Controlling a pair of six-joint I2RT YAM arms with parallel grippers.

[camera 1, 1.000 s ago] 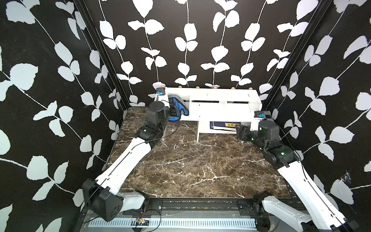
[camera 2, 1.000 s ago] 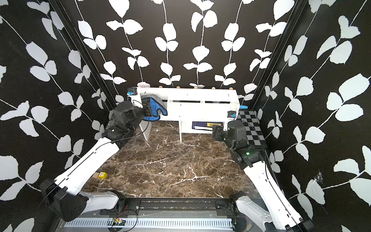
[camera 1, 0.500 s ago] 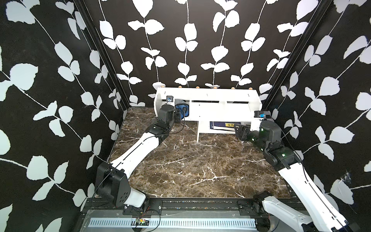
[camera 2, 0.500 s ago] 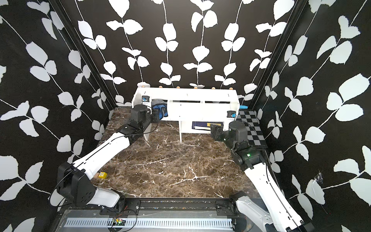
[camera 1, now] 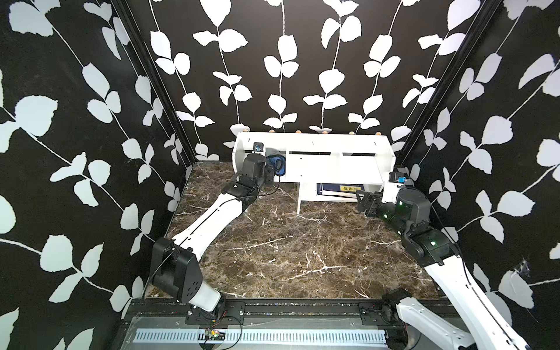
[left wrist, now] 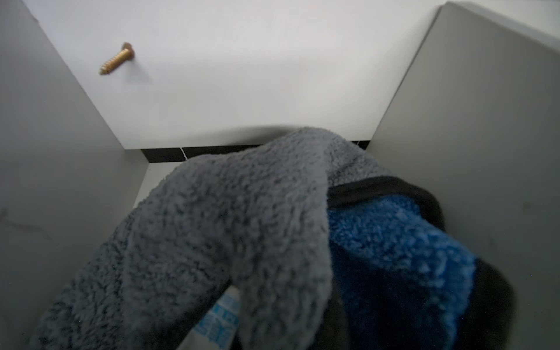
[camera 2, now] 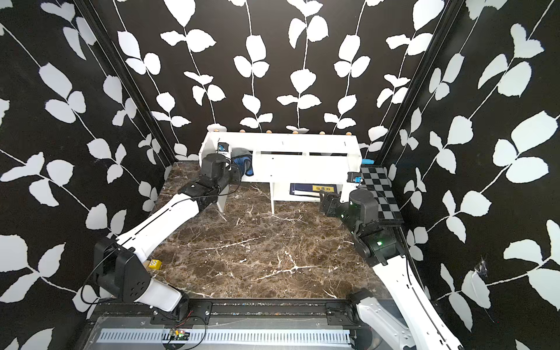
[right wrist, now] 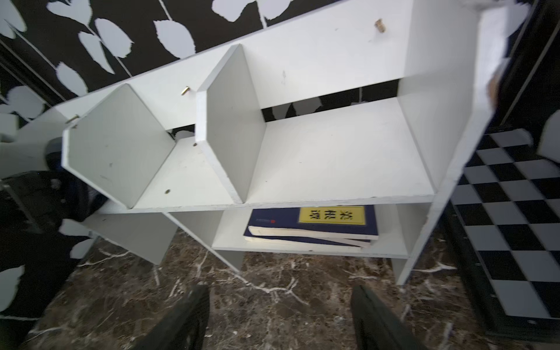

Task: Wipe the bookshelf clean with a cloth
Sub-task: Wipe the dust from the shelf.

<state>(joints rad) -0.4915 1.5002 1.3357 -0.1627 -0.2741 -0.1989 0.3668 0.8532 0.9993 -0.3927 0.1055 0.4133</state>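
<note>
The white bookshelf point(camera 1: 312, 145) point(camera 2: 281, 142) stands against the back wall. The cloth point(camera 1: 277, 162) point(camera 2: 244, 162), grey on one side and blue on the other, is bunched in its leftmost upper compartment. My left gripper point(camera 1: 271, 174) point(camera 2: 235, 174) reaches into that compartment and is shut on the cloth. In the left wrist view the cloth point(left wrist: 242, 227) covers the jaws completely. My right gripper point(camera 1: 363, 201) point(camera 2: 325, 201) point(right wrist: 280, 318) hovers open over the marble floor, in front of the shelf's right end, with nothing between its fingers.
A blue book point(camera 1: 342, 188) point(right wrist: 312, 224) lies in the lower compartment. A black-and-grey checkered board point(camera 2: 380, 194) point(right wrist: 515, 212) lies flat by the right wall beside the shelf. A small yellow cube point(camera 2: 154, 264) sits near the left arm's base. A brass screw point(left wrist: 116, 59) sticks out of the shelf's back panel.
The left arm has stretched out lower and pushed the cloth deeper into the leftmost compartment. The right arm has hardly moved.
</note>
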